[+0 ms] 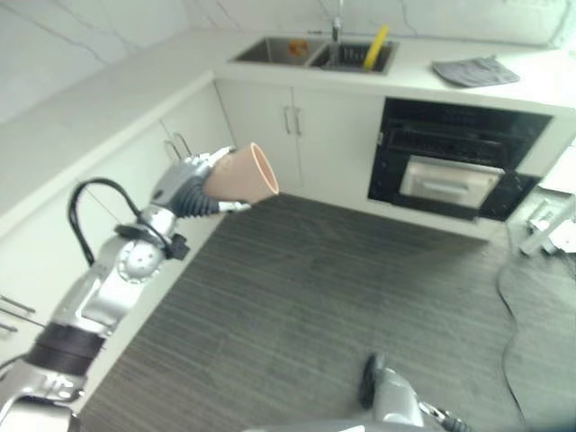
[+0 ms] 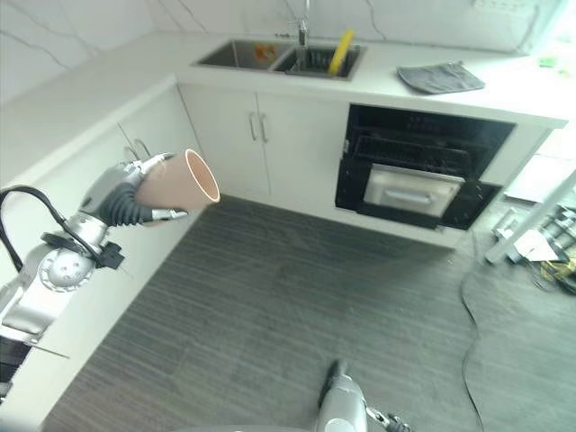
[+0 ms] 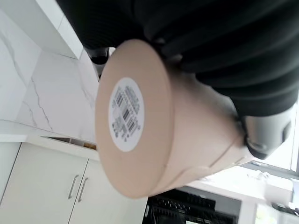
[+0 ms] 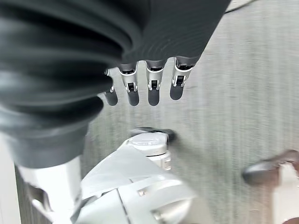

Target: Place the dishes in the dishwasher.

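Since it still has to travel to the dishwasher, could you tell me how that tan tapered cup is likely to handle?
The tan tapered cup, held sideways in the left hand, looks rigid and probably light. Its smooth, tapering wall could slip through the fingers. Laid down sideways, it would likely roll in a curve.

A round white sticker (image 3: 126, 114) with a barcode and small print too fine to read sits on the flat base of the tan cup (image 3: 154, 126), and no other lettering is legible anywhere.
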Robot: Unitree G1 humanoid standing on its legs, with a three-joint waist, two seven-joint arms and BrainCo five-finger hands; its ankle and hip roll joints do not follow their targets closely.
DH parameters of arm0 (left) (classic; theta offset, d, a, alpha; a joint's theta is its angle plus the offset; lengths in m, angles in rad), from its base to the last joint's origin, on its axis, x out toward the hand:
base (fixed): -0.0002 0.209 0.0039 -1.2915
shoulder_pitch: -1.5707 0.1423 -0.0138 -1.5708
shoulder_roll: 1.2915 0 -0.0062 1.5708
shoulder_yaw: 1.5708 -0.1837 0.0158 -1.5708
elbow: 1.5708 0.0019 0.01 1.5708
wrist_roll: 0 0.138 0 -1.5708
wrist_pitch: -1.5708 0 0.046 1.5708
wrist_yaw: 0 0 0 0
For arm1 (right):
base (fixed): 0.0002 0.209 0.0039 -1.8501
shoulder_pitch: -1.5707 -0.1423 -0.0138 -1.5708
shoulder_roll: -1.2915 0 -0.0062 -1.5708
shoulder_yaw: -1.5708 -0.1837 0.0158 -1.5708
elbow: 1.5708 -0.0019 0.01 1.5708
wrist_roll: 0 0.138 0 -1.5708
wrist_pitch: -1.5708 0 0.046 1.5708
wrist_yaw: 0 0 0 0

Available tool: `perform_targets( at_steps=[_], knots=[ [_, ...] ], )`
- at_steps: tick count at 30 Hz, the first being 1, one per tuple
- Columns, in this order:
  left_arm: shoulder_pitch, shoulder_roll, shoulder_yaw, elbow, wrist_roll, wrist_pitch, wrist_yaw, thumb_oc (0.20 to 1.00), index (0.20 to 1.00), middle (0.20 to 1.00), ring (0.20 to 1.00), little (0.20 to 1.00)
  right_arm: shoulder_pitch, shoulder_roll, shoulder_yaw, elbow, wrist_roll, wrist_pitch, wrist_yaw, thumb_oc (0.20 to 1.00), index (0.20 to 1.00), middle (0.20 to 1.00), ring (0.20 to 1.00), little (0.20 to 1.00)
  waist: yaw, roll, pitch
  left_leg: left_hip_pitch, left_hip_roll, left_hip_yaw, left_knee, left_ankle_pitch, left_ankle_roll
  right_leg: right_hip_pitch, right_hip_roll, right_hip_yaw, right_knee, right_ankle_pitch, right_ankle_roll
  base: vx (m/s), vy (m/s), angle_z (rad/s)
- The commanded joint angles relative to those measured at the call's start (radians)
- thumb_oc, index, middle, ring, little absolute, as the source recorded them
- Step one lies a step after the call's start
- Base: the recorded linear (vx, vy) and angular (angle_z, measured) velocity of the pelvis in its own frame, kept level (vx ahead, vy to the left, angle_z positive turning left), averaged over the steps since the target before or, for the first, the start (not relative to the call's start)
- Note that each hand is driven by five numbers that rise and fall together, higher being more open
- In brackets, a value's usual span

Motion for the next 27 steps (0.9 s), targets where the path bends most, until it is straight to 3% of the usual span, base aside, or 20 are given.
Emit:
perform_targets(
  at_steps=[1, 3, 4, 5, 6, 7, 8, 10, 11, 12, 13, 18, 23, 27],
  knots=[
    [-0.021, 0.04, 0.088, -0.032, -0.029, -0.005, 0.026, 0.2, 0.2, 0.2, 0.2, 0.2, 0.001, -0.022, 0.05, -0.009, 0.005, -0.002, 0.013, 1.0, 1.0, 1.0, 1.0, 1.0, -0.049, -0.033, -0.076, -0.201, 0.038, 0.017, 0.243, 0.031, 0.066, 0.139, 0.017, -0.006, -0.274, 0.08, 0.141, 0.4, -0.081, -0.6],
    [-0.007, 0.048, 0.107, -0.037, -0.054, 0.0, 0.022, 0.2, 0.2, 0.2, 0.2, 0.2, -0.014, -0.048, 0.046, -0.001, 0.002, 0.0, 0.024, 1.0, 1.0, 1.0, 1.0, 1.0, -0.036, -0.024, -0.08, -0.248, 0.055, 0.012, 0.395, 0.085, 0.041, 0.178, 0.045, -0.023, -0.286, 0.04, 0.103, 0.33, -0.095, -0.83],
    [-0.014, 0.055, 0.112, -0.036, -0.078, 0.001, 0.013, 0.2, 0.2, 0.2, 0.2, 0.2, -0.022, -0.068, 0.043, 0.005, 0.016, -0.007, 0.032, 1.0, 1.0, 1.0, 1.0, 1.0, -0.031, -0.04, -0.074, -0.357, 0.081, 0.002, 0.557, 0.164, 0.022, 0.218, 0.054, -0.02, -0.315, 0.03, 0.069, 0.32, -0.084, -0.71],
    [-0.039, 0.056, 0.1, -0.027, -0.085, -0.001, 0.004, 0.2, 0.2, 0.2, 0.2, 0.2, -0.024, -0.084, 0.035, 0.008, 0.03, -0.017, 0.046, 1.0, 1.0, 1.0, 1.0, 1.0, -0.025, -0.043, -0.058, -0.447, 0.101, -0.01, 0.591, 0.173, 0.029, 0.244, 0.063, -0.019, -0.329, 0.027, 0.057, 0.24, -0.066, -0.45],
    [-0.044, 0.056, 0.097, -0.024, -0.086, -0.003, 0.003, 0.2, 0.2, 0.2, 0.2, 0.2, -0.025, -0.086, 0.033, 0.009, 0.032, -0.018, 0.049, 1.0, 1.0, 1.0, 1.0, 1.0, -0.025, -0.044, -0.057, -0.459, 0.102, -0.012, 0.591, 0.174, 0.03, 0.245, 0.064, -0.02, -0.332, 0.028, 0.056, 0.18, 0.03, -0.12],
    [-0.061, 0.05, 0.084, -0.011, -0.08, -0.011, 0.007, 0.2, 0.2, 0.2, 0.2, 0.2, -0.029, -0.092, 0.026, 0.013, 0.031, -0.027, 0.061, 1.0, 1.0, 1.0, 1.0, 1.0, -0.025, -0.04, -0.043, -0.497, 0.119, -0.005, 0.536, 0.178, 0.037, 0.263, 0.074, -0.013, -0.337, 0.022, 0.054, 0.18, 0.104, -0.1],
    [-0.072, 0.043, 0.072, 0.004, -0.068, -0.018, 0.019, 0.2, 0.2, 0.2, 0.2, 0.2, -0.038, -0.091, 0.021, 0.018, 0.023, -0.035, 0.066, 1.0, 1.0, 1.0, 1.0, 1.0, -0.023, -0.035, -0.029, -0.499, 0.107, 0.009, 0.44, 0.164, 0.054, 0.282, 0.084, 0.001, -0.341, 0.015, 0.06, 0.28, 0.209, -0.16],
    [-0.071, 0.032, 0.057, -0.005, -0.057, -0.004, 0.045, 0.2, 0.2, 0.2, 0.2, 0.2, -0.048, -0.085, 0.023, 0.03, 0.018, -0.052, 0.062, 1.0, 1.0, 1.0, 1.0, 1.0, -0.011, -0.013, -0.007, -0.501, 0.111, 0.025, 0.163, 0.231, 0.042, 0.343, 0.107, 0.024, -0.363, -0.006, 0.078, 0.29, 0.267, -0.25],
    [-0.066, 0.027, 0.055, -0.011, -0.054, -0.002, 0.051, 0.2, 0.2, 0.2, 0.2, 0.2, -0.049, -0.084, 0.023, 0.03, 0.02, -0.052, 0.056, 1.0, 1.0, 1.0, 1.0, 1.0, -0.006, -0.008, -0.003, -0.508, 0.108, 0.019, 0.091, 0.255, 0.04, 0.354, 0.11, 0.032, -0.371, -0.004, 0.082, 0.28, 0.259, -0.43],
    [-0.045, 0.011, 0.055, -0.033, -0.035, 0.002, 0.061, 0.2, 0.2, 0.2, 0.2, 0.2, -0.048, -0.079, 0.031, 0.027, 0.029, -0.05, 0.043, 1.0, 1.0, 1.0, 1.0, 1.0, 0.01, -0.002, 0.005, -0.505, 0.096, -0.015, -0.038, 0.302, 0.031, 0.372, 0.112, 0.057, -0.382, -0.003, 0.096, 0.43, 0.323, -0.46],
    [0.007, -0.008, 0.073, -0.073, -0.004, 0.003, 0.067, 0.2, 0.2, 0.2, 0.2, 0.2, -0.038, -0.07, 0.051, 0.029, 0.05, -0.054, 0.029, 1.0, 1.0, 1.0, 1.0, 1.0, 0.038, 0.01, 0.021, -0.534, 0.106, -0.11, -0.134, 0.398, 0.013, 0.395, 0.124, 0.113, -0.378, -0.012, 0.101, 0.41, 0.284, -0.49],
    [0.047, -0.026, 0.114, -0.073, 0.018, -0.034, 0.056, 0.2, 0.2, 0.2, 0.2, 0.2, -0.032, -0.055, 0.056, 0.033, 0.066, -0.067, 0.018, 1.0, 1.0, 1.0, 1.0, 1.0, 0.051, 0.008, 0.003, -0.494, 0.102, -0.071, -0.203, 0.354, 0.021, 0.42, 0.094, 0.079, -0.36, -0.044, 0.124, 0.24, 0.231, -0.86],
    [0.012, 0.001, 0.108, -0.059, 0.003, -0.032, 0.026, 0.2, 0.2, 0.2, 0.2, 0.2, -0.012, -0.034, 0.048, 0.026, 0.059, -0.05, -0.002, 1.0, 1.0, 1.0, 1.0, 1.0, 0.051, 0.017, -0.034, -0.414, 0.056, -0.066, -0.239, 0.287, 0.059, 0.427, 0.082, 0.064, -0.269, -0.126, 0.131, 0.24, 0.231, -0.35],
    [-0.005, 0.016, 0.087, -0.049, -0.008, -0.046, 0.031, 0.2, 0.2, 0.2, 0.2, 0.2, -0.002, -0.021, 0.034, 0.023, 0.07, -0.053, -0.009, 1.0, 1.0, 1.0, 1.0, 1.0, 0.047, 0.015, -0.041, -0.392, 0.025, -0.063, -0.259, 0.266, 0.091, 0.409, 0.08, 0.084, -0.203, -0.132, 0.144, 0.13, 0.16, -0.04]
  ],
)
